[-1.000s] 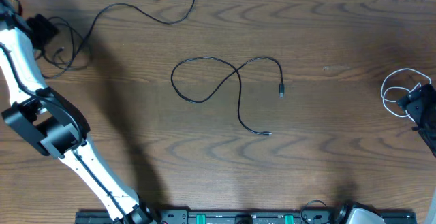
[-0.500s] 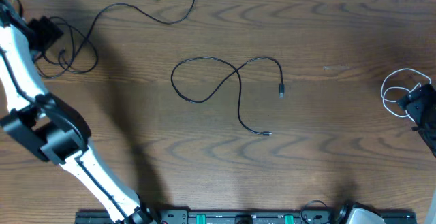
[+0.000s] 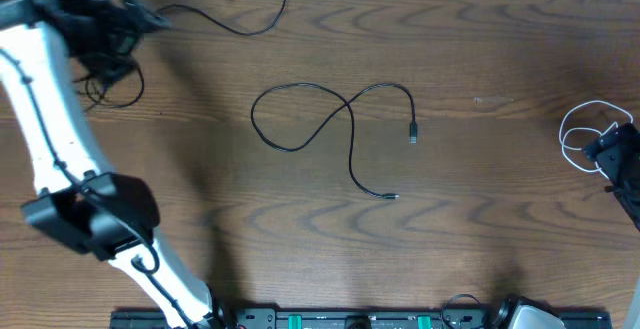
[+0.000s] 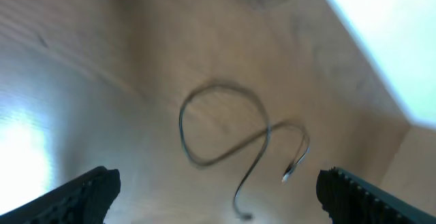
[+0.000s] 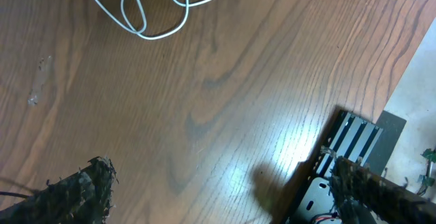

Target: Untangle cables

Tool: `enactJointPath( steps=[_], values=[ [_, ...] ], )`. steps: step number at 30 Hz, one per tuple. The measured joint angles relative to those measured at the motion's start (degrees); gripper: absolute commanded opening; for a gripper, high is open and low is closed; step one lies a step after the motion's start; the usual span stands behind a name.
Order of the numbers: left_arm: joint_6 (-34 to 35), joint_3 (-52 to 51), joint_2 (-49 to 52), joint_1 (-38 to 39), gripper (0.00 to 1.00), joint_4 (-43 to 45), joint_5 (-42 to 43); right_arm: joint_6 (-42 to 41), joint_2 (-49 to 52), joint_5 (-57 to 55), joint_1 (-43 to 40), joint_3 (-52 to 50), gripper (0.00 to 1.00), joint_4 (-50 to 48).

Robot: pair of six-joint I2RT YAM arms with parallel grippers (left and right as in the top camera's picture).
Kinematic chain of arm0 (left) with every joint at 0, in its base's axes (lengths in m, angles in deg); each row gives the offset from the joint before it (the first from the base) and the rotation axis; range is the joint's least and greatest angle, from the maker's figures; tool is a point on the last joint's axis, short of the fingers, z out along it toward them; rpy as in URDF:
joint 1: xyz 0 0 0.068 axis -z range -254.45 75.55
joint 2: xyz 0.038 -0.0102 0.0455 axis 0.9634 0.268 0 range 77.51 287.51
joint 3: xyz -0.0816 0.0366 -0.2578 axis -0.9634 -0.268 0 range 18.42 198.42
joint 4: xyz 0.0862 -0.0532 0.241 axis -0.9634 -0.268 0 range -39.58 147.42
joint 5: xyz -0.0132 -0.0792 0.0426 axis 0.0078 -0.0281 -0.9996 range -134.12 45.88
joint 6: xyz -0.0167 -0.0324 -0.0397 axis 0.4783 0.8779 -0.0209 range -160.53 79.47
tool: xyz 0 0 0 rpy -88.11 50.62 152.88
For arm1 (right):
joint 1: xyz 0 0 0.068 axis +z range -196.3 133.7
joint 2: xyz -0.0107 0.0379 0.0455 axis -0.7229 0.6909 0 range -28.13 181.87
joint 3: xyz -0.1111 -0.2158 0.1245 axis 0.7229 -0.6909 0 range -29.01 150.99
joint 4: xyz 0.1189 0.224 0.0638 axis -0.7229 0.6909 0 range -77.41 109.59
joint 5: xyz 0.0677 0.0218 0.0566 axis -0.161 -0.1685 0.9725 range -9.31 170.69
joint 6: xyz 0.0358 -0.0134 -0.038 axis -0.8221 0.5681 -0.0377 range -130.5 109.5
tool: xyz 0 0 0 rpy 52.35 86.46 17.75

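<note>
A black cable lies in loose loops at the table's middle, both plug ends free; it shows blurred in the left wrist view. A second black cable runs along the far edge to a tangle of black cord at the far left. A white cable lies coiled at the right edge and shows in the right wrist view. My left gripper is open and empty, raised over the far left. My right gripper is open and empty beside the white cable.
The left arm stretches from the front edge across the table's left side. A black rail with green parts runs along the front edge. The table's corner and a metal bracket show in the right wrist view.
My left gripper has swung up and to the right, away from the tangle at the far left, and looks blurred with motion. The tangle's loops shifted slightly. The right arm has not moved.
</note>
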Motion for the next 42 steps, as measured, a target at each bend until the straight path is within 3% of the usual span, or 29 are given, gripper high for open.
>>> enactJointPath(
  steps=[10, 17, 30, 42],
  values=[
    [-0.15, -4.63, 0.39, 16.31, 0.97, -1.70, -14.40, 0.00, 0.00, 0.00, 0.00, 0.00, 0.99, 0.02],
    [-0.15, -10.67, 0.39, 22.82, 0.97, 0.04, -18.29, 0.00, 0.00, -0.02, 0.00, 0.00, 0.99, 0.02],
    [-0.15, -22.29, 0.39, 26.86, 0.97, 4.39, -19.52, 0.00, 0.00, -0.02, 0.00, 0.00, 0.99, 0.02],
    [-0.15, -25.53, 0.39, 27.04, 0.97, 4.24, -19.52, 0.00, 0.00, -0.02, 0.00, 0.00, 0.99, 0.02]
  ],
)
